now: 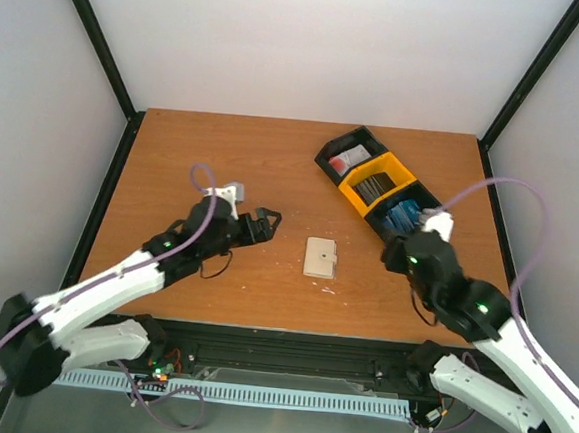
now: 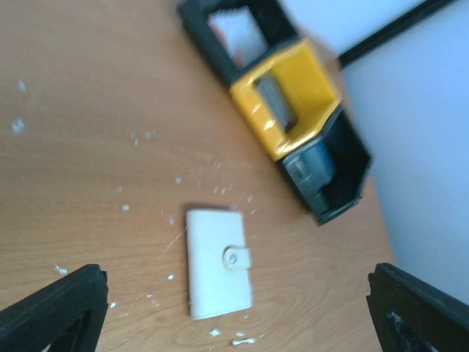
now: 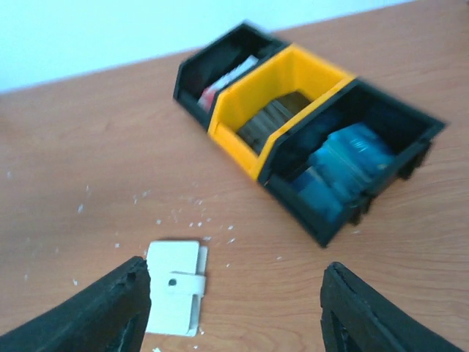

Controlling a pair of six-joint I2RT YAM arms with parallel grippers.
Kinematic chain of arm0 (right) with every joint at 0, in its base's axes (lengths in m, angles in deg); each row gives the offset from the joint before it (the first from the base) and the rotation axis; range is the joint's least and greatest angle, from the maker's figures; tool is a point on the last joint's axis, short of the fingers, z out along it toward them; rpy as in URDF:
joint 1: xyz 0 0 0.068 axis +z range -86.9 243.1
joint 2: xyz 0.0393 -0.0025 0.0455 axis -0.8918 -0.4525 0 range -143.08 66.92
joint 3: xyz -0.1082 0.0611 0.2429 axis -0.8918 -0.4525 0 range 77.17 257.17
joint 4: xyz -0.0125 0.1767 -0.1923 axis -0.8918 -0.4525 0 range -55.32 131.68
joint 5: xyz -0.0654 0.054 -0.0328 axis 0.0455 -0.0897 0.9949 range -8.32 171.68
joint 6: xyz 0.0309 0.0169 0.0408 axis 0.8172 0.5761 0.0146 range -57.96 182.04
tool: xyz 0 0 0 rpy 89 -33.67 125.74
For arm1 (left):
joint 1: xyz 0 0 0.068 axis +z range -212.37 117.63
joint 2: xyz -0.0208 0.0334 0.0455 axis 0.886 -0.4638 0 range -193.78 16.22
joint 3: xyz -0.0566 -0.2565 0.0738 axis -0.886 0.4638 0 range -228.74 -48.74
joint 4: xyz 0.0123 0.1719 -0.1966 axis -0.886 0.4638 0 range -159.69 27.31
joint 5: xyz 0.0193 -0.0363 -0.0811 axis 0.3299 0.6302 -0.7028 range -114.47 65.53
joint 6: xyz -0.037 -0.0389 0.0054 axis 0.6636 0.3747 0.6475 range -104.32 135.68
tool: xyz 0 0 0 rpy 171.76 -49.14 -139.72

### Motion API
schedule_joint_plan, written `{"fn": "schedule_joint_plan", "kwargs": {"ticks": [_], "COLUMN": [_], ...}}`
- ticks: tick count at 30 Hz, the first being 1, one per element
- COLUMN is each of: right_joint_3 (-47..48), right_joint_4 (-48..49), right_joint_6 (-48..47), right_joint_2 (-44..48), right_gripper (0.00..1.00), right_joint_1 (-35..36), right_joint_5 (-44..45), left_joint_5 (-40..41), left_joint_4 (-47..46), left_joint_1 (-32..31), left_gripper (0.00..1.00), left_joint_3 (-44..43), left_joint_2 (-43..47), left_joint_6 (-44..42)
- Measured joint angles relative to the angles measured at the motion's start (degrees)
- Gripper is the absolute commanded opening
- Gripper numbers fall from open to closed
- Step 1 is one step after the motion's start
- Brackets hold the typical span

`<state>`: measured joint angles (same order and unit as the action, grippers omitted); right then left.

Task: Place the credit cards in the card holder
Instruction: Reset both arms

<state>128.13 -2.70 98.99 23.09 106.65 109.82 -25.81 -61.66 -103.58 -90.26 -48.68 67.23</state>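
Yellow bin [image 3: 243, 150] touching far black bin [image 3: 192, 77] and near black bin [image 3: 297, 199] on wooden table [image 3: 88, 147]

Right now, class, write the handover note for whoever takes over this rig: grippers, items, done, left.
Left gripper: open, empty, beside the card holder.
Right gripper: open, empty, by the near black bin.
Card holder: snapped shut, flat on the table between the arms.
Credit cards: blue, in that bin.
Done: nothing yet.
Left: open the holder, pick up cards, insert them.

The card holder [image 1: 320, 258] is beige, credit cards [image 1: 405, 218] blue, one bin [image 1: 355, 195] yellow.
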Motion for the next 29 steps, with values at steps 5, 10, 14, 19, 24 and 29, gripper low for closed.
{"fn": "schedule_joint_plan", "kwargs": {"ticks": [5, 10, 14, 19, 24, 29], "right_joint_3": [4.2, 9.9, 14.1, 17.0, 18.1, 19.4], "right_joint_4": [-8.5, -13.7, -17.1, -20.5, -22.7, -24.4], "right_joint_6": [-1.5, -2.7, -3.4, -3.3, -3.1, -2.0], "right_joint_2": [12.1, 18.7, 21.5, 21.6, 21.6, 21.3], "right_gripper": [0.81, 0.99, 1.0, 1.0, 1.0, 1.0], "right_joint_1": [0.0, 0.0, 0.0, 0.0, 0.0, 0.0], "right_joint_5": [6.2, 9.8, 10.8, 10.6, 10.6, 10.7], "left_joint_5": [8.1, 14.6, 18.9, 22.0, 23.8, 24.7], "left_joint_4": [6.9, 14.5, 20.0, 23.9, 26.6, 29.4], "left_joint_1": [0.0, 0.0, 0.0, 0.0, 0.0, 0.0], "left_gripper": [1.0, 1.0, 1.0, 1.0, 1.0, 1.0], "left_joint_3": [0.1, -0.9, -3.8, -7.6, -9.5, -10.6], "left_joint_2": [17.6, 31.5, 38.7, 44.4, 44.9, 43.2], "left_joint_6": [-1.9, -5.9, -8.8, -12.2, -14.1, -14.5]}}
